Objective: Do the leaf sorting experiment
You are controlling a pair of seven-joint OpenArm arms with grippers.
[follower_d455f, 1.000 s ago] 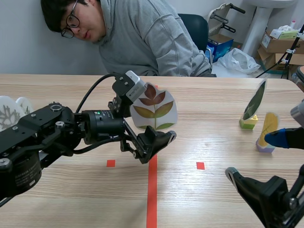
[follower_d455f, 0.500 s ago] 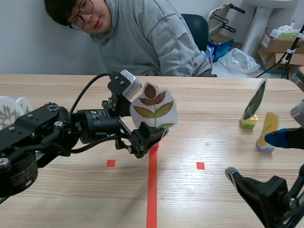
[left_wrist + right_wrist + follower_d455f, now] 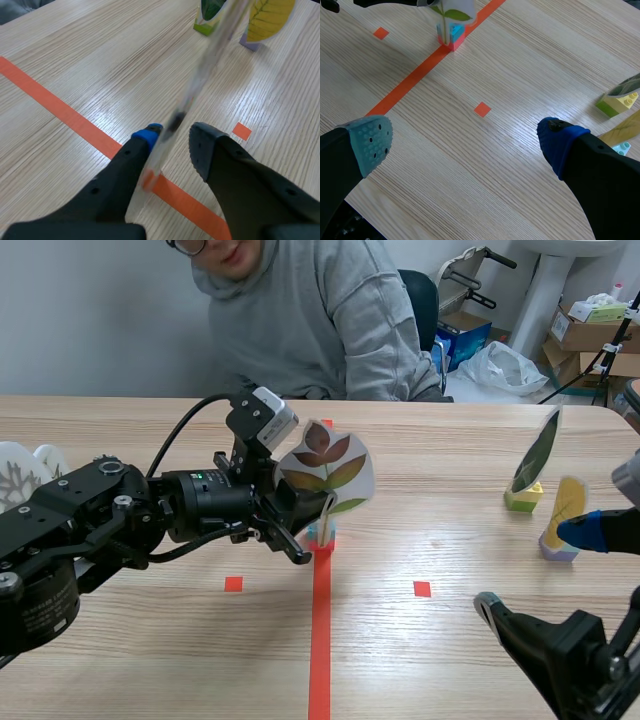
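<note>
A white card with brown, yellow and green leaves (image 3: 325,468) stands on a small blue and pink block (image 3: 322,532) on the orange tape line. My left gripper (image 3: 305,525) is shut on the card's lower part. In the left wrist view the leaf card (image 3: 200,75) runs edge-on and blurred between the fingers, and the blue pad (image 3: 149,134) presses against it. My right gripper (image 3: 465,140) hangs open above bare table at the near right, its fingers wide apart with nothing between them; the leaf card's block (image 3: 451,32) stands well ahead of it.
A green leaf card on a yellow-green block (image 3: 533,465) and a yellow leaf card on a purple block (image 3: 563,520) stand at the right. White cards (image 3: 20,475) stand at the far left edge. A person in grey (image 3: 300,320) sits across the table.
My left gripper moved in on the leaf card and its fingers closed around it; the card now leans a little. The person leaned up and back. My right arm kept still.
</note>
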